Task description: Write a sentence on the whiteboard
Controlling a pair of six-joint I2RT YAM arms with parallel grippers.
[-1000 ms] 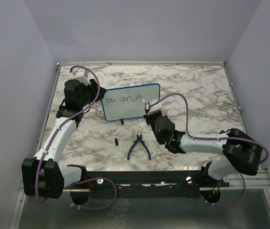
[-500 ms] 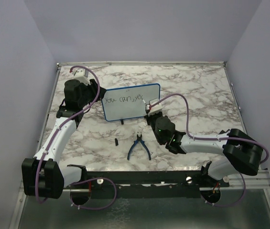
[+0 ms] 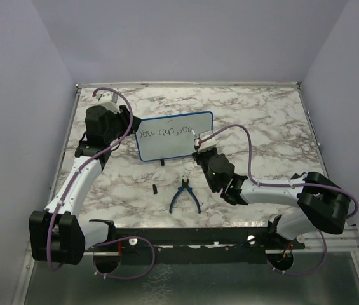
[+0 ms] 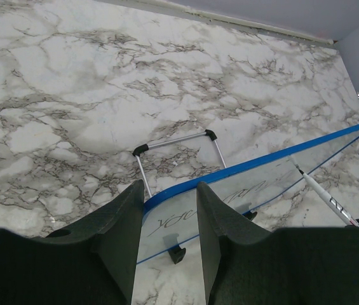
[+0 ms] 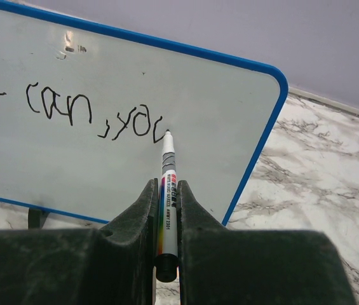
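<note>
The whiteboard (image 3: 166, 145), white with a blue frame, stands tilted on the marble table. Its sentence (image 3: 165, 133) reads "you can, yo" plus a half-drawn letter, clearer in the right wrist view (image 5: 90, 113). My right gripper (image 3: 199, 147) is shut on a white marker (image 5: 168, 184). The marker's tip rests on the whiteboard (image 5: 103, 165) at the end of the last letter. My left gripper (image 3: 128, 130) is shut on the board's left end. In the left wrist view the blue-framed whiteboard (image 4: 262, 181) runs between its fingers (image 4: 125, 229).
Blue-handled pliers (image 3: 184, 196) lie on the table in front of the board. A small black piece (image 3: 155, 189) lies to their left. The board's wire stand (image 4: 176, 143) sticks out behind it. Purple walls close in the table.
My right gripper has shifted slightly along the board with the marker, and the last letter has grown a little. The left arm and the board have not moved.
</note>
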